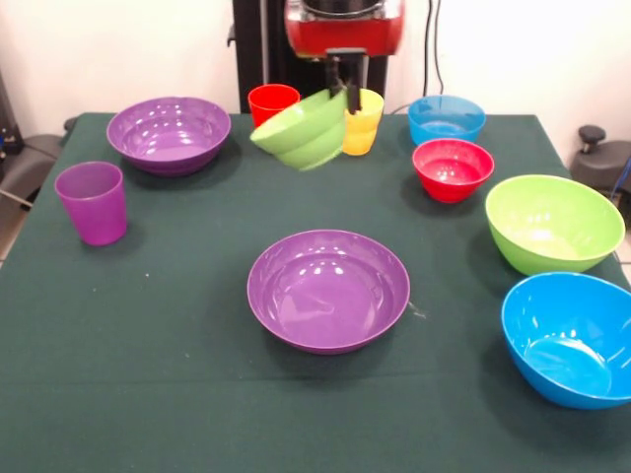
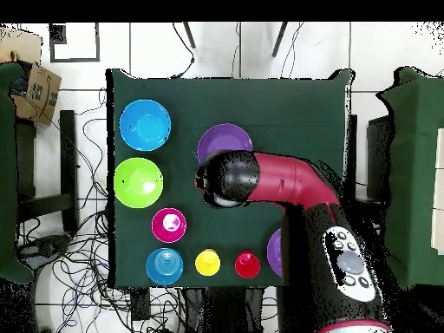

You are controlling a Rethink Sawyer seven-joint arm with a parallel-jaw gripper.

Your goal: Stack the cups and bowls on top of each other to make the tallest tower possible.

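Nearest us sits the large blue bowl (image 1: 574, 338) on the surface (image 1: 148, 374); farther back, we see the jaws pinching the small green bowl (image 1: 304, 128), tilted, lifted.

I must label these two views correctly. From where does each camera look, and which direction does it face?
Front view: across the table, facing the robot; its pincer holds up a small glossy green plastic bowl.
Overhead view: above, looking straight down; the red arm hides that bowl.
Shared: the large round purple plastic bowl.

Lab: pedestal robot arm (image 2: 295, 186), floor cables (image 2: 87, 260), green-clothed table (image 1: 177, 394).
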